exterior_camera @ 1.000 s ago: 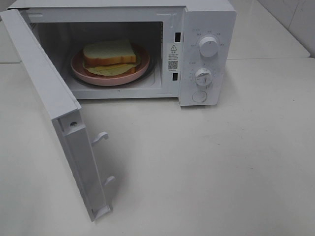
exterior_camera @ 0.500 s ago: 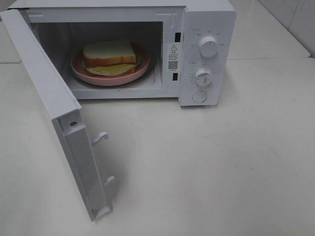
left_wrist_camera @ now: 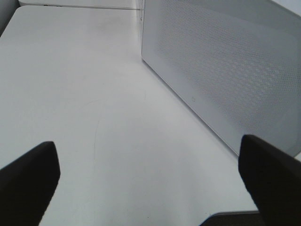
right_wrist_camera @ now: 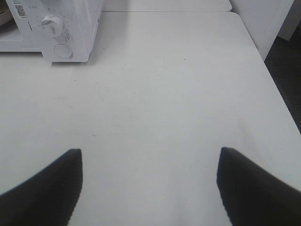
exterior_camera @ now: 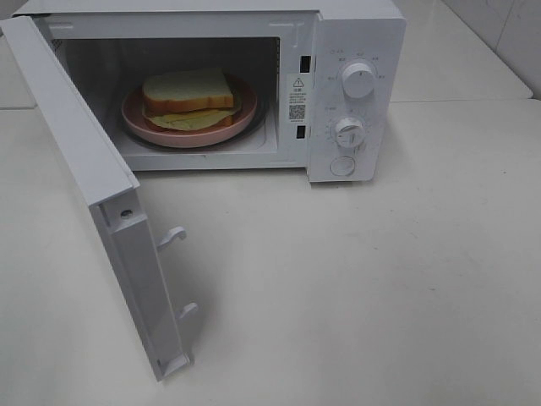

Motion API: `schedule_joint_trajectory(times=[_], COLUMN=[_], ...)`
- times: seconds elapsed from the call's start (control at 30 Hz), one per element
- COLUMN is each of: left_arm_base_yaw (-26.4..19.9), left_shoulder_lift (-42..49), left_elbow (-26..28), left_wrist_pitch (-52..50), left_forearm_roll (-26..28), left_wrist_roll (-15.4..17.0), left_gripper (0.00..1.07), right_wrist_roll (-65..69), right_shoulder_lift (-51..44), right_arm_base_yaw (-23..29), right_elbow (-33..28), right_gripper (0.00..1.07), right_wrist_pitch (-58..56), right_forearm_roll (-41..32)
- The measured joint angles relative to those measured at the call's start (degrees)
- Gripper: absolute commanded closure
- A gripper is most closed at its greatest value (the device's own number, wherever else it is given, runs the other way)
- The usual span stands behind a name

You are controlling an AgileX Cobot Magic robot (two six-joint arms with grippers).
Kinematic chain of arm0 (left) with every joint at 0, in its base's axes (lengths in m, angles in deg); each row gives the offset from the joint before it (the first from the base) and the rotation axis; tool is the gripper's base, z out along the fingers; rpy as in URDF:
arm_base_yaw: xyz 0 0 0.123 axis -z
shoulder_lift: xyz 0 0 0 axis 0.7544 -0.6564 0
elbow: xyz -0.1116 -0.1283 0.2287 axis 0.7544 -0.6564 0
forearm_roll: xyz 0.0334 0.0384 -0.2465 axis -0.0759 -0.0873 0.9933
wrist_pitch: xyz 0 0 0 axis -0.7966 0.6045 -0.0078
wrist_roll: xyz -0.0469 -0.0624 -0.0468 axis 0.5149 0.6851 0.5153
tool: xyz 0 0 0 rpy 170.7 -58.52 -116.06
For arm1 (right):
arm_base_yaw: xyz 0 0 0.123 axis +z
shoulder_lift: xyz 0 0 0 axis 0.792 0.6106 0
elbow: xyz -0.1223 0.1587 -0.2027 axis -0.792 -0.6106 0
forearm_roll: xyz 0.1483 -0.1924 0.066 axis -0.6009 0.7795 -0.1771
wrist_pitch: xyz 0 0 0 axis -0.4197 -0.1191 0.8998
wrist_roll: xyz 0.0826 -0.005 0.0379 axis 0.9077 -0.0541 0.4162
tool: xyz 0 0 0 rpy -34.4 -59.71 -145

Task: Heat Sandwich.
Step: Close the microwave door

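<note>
A matte white table (exterior_camera: pixel 397 279) stands beside a white tiled wall (exterior_camera: pixel 507 30) in soft, even light.

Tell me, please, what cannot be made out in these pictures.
- Sandwich filling: high view, too small and shaded inside the microwave.
- Upper dial markings: high view, too small.
- Left gripper and right gripper: wrist views, only fingertips, rest cut by the edge; outside the high view.

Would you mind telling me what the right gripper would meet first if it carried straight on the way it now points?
Probably only the white table: the open right gripper points across its bare top, and the microwave stands off to one side of that line. Depth is hard to judge.
</note>
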Motion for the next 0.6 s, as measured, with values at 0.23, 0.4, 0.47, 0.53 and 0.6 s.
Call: schedule_joint_trajectory(times=[0.23,0.4,0.47,0.53,0.6], left_arm_base_yaw=[0.00,0.00,0.00,0.00,0.00], left_shoulder_lift=[0.00,0.00,0.00,0.00,0.00], left_elbow=[0.00,0.00,0.00,0.00,0.00], left_wrist_pitch=[0.00,0.00,0.00,0.00,0.00], left_forearm_roll=[0.00,0.00,0.00,0.00,0.00], left_wrist_roll=[0.00,0.00,0.00,0.00,0.00], left_gripper=[0.09,0.09,0.09,0.09,0.09], right_wrist_roll=[-0.06,-0.06,-0.06,-0.06,-0.06], right_shoulder_lift=[0.00,0.00,0.00,0.00,0.00], right_arm_base_yaw=[0.00,0.00,0.00,0.00,0.00], right_elbow=[0.00,0.00,0.00,0.00,0.00], right_gripper=[0.31,0.32,0.32,0.32,0.32], right_wrist_pitch=[0.00,0.00,0.00,0.00,0.00], right_forearm_roll=[0.00,0.00,0.00,0.00,0.00])
